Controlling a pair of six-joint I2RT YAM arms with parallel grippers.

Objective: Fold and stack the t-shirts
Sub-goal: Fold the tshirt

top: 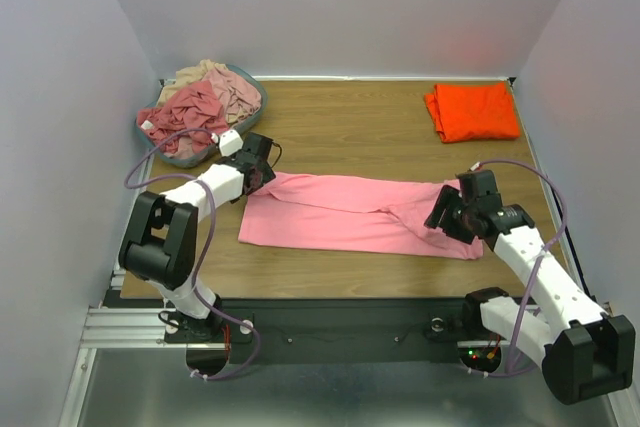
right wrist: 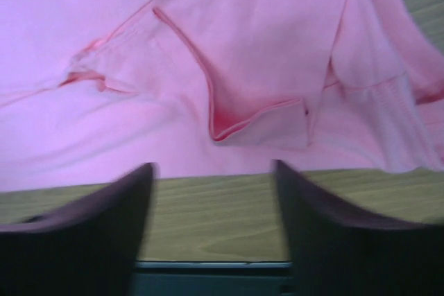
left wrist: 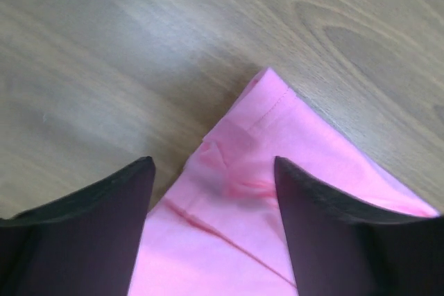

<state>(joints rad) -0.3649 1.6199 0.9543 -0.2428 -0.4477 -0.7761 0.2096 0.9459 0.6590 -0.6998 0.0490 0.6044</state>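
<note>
One pink t-shirt (top: 350, 215), one orange t-shirt (top: 472, 112)

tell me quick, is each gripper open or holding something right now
Left gripper: open, jaws spread over a corner of the pink t-shirt, gripping nothing.
Right gripper: open, holding nothing, at the shirt's near edge.

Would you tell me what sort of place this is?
Likely a robot lab test cell: plain white walls enclose a wooden table, with a pink shirt laid out and a full laundry basket.
</note>
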